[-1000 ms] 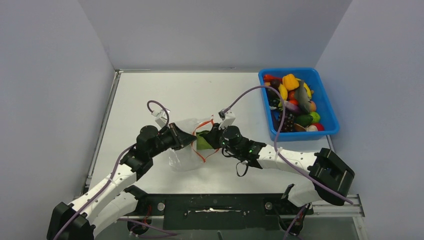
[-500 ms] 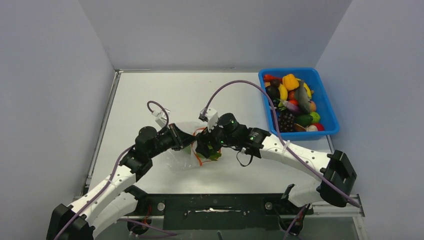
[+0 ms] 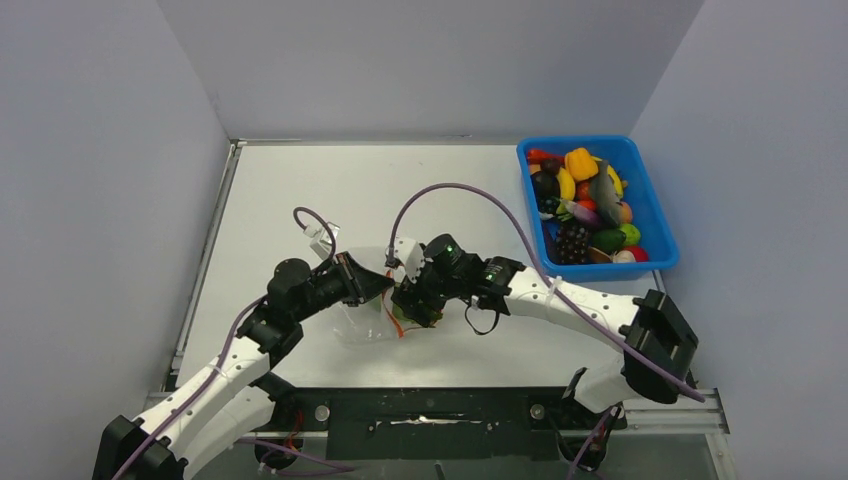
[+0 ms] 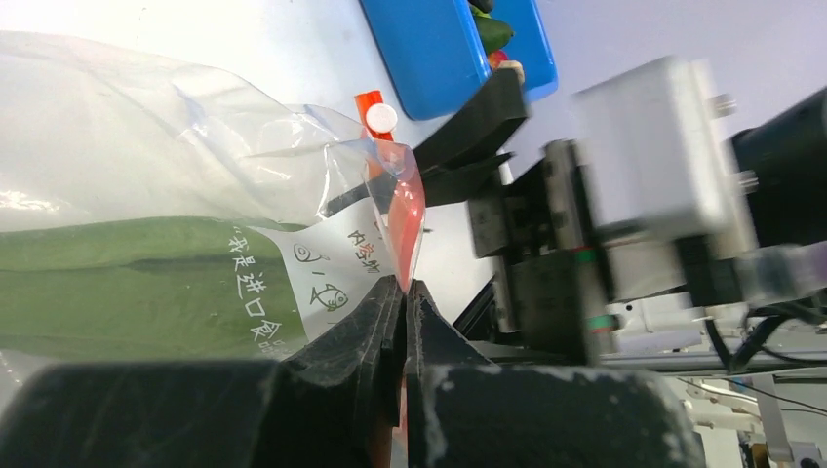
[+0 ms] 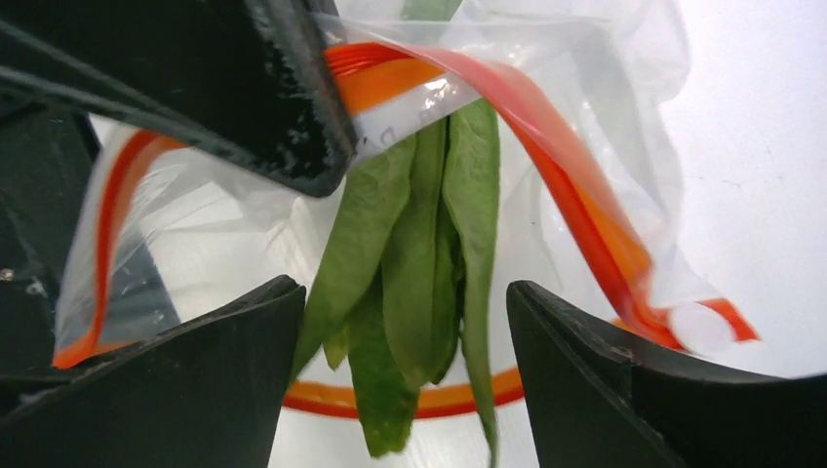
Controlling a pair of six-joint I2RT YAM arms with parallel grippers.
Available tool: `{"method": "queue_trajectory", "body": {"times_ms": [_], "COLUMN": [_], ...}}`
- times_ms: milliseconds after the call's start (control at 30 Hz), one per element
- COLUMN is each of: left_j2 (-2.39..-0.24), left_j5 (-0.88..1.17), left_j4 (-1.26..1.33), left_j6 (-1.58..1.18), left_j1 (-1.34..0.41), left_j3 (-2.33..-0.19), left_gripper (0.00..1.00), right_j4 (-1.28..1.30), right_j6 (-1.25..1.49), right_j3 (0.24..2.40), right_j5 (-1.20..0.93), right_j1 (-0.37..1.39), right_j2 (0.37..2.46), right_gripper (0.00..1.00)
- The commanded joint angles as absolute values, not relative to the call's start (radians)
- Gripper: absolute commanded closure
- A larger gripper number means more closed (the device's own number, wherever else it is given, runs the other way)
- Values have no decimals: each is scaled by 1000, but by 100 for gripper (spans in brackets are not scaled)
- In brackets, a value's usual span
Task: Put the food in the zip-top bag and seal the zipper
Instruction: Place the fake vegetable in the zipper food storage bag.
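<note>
Pod drop-in, re-grip stage, as we judge it. Left jaws are shut on the lip of the zip-top bag [image 4: 195,127], pinching the zipper [image 4: 405,210] and holding the mouth up off the bench [image 3: 300,190]. Right jaws stand wide apart at the mouth and grip nothing. Several long green pods lie between them, their far ends past the orange-red strip and inside the bag. To do this well, we think the right arm should close its jaws squarely on the pods, so neither fingertip catches the strip and drags it out. The left pinch should not let go until the pods have slid fully in. The other food [image 3: 590,200] sits in the blue bin [image 3: 610,268], well apart. Not resolved: whether the pods' near ends have cleared the zipper. In the top view both wrists cover the mouth, and the right wrist view cuts the pods off at its edge.
</note>
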State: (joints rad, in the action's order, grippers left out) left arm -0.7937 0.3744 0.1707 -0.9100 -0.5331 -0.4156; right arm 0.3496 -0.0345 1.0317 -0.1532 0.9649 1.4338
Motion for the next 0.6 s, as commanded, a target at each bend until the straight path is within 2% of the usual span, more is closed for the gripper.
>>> {"method": "queue_trajectory", "body": {"times_ms": [0, 100, 167, 233, 333, 400, 433, 567], "left_j2": [-774, -773, -774, -775, -768, -762, -759, -756], "left_j5": [397, 387, 385, 386, 383, 378, 372, 328], "left_j4": [268, 280, 287, 287, 275, 257, 245, 175], "left_j6": [-920, -926, -928, -928, -925, -918, -911, -871], "left_j1": [-528, -528, -527, -528, -526, -526, -526, -525], "left_j3": [-424, -417, -409, -406, -402, -404, -407, -426], "left_gripper": [100, 100, 100, 100, 100, 100, 100, 100], "right_j4": [243, 184, 160, 124, 92, 87, 89, 110], "right_j6": [-53, -30, -12, 1, 19, 38, 48, 108], "right_j3": [1013, 984, 973, 954, 933, 928, 928, 931], "right_j5": [-129, -92, -56, -33, -6, 5, 9, 28], "right_j1": [996, 1021, 1030, 1035, 1037, 1036, 1035, 1036], "right_j2": [1502, 1540, 1565, 1574, 1560, 1537, 1524, 1469], "right_gripper": [22, 23, 31, 47, 80, 97, 100, 100]}}
